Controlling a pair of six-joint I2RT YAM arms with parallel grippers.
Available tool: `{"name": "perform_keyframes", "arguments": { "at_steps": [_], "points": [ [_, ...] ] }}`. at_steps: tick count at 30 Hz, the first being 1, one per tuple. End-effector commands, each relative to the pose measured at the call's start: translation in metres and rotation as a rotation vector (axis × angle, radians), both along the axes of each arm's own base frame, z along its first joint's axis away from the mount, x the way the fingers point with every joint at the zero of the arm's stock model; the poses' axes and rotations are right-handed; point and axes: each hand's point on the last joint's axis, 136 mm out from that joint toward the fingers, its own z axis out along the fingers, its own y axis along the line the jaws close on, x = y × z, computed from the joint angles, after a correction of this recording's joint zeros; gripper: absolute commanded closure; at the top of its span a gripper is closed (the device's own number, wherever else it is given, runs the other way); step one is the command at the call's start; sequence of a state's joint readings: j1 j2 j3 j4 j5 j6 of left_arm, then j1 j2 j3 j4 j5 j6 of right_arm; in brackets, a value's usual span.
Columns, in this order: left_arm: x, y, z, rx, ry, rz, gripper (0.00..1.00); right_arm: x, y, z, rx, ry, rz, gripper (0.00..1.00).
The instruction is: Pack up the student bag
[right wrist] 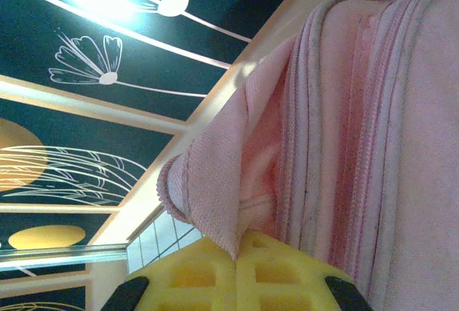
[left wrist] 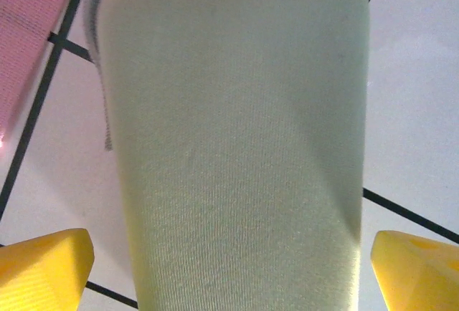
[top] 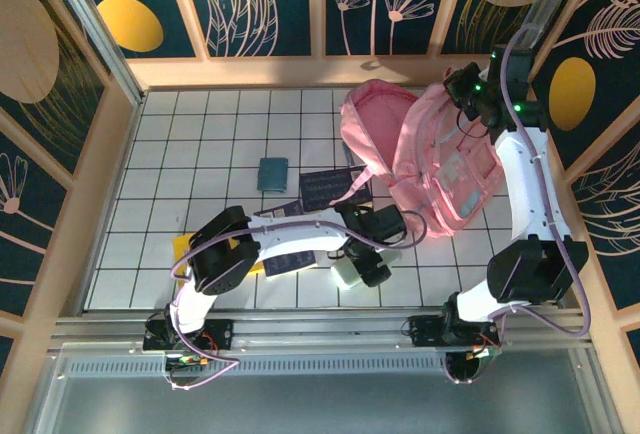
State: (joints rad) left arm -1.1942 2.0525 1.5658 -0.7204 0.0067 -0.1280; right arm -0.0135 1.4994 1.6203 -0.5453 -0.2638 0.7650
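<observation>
- The left claw (top: 372, 268) is hard to make out from above, where its own wrist covers it. In the left wrist view its two yellow fingertips (left wrist: 44, 268) are cut off at the bottom corners.
- The left claw stands wide open astride a mint green case (left wrist: 237, 125). A thin gap shows on each side, so nothing is gripped.
- The case runs out of the bottom of that view, so its lower end is hidden. From above pale parts of it show on both sides of the wrist.
- The right claw (right wrist: 237, 250) is pinched shut on a fold of the bag's (right wrist: 373, 146) pink fabric, beside its zip rows. The finger bases are cut off by the lower edge.
- From above, the bag (top: 440, 169) sits at the far right of the table (top: 180, 154). Its top is lifted at the right claw (top: 468, 94) and its body slopes down toward the near side, with the pale front pocket facing up.
- The bag is just beyond and to the right of the left claw, not touching it. A strip of pink crosses the top-left corner of the left wrist view.
- A navy book (top: 333, 189) lies just left of the bag, one strap across it. Its cover print is too small to read.
- A second dark book (top: 285, 254) and a yellow flat thing (top: 183, 246) are mostly hidden under the left arm.
- A teal book (top: 271, 174) lies alone further left, with no legible title.
</observation>
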Motion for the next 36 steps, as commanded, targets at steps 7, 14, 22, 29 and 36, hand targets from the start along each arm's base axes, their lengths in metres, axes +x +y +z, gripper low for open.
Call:
{"name": "perform_keyframes", "arguments": {
  "at_steps": [7,14,22,29,36],
  "points": [
    [-0.018,0.002,-0.02,-0.025,0.095,0.052,0.01,-0.002,-0.011,0.028,0.001,-0.091,-0.03,1.0],
    [-0.012,0.005,-0.034,0.012,0.065,0.06,0.01,-0.004,-0.009,0.027,0.004,-0.091,-0.019,1.0],
    [0.0,0.011,-0.034,0.029,-0.006,0.079,0.23,-0.007,-0.004,0.03,0.006,-0.103,0.009,1.0],
    [0.006,-0.007,0.022,-0.136,-0.018,0.096,0.4,-0.011,0.0,0.038,-0.013,-0.122,0.032,1.0],
    [0.049,0.028,0.113,-0.317,-0.076,0.279,0.39,-0.021,0.014,0.042,-0.132,-0.19,0.134,1.0]
  ]
}}
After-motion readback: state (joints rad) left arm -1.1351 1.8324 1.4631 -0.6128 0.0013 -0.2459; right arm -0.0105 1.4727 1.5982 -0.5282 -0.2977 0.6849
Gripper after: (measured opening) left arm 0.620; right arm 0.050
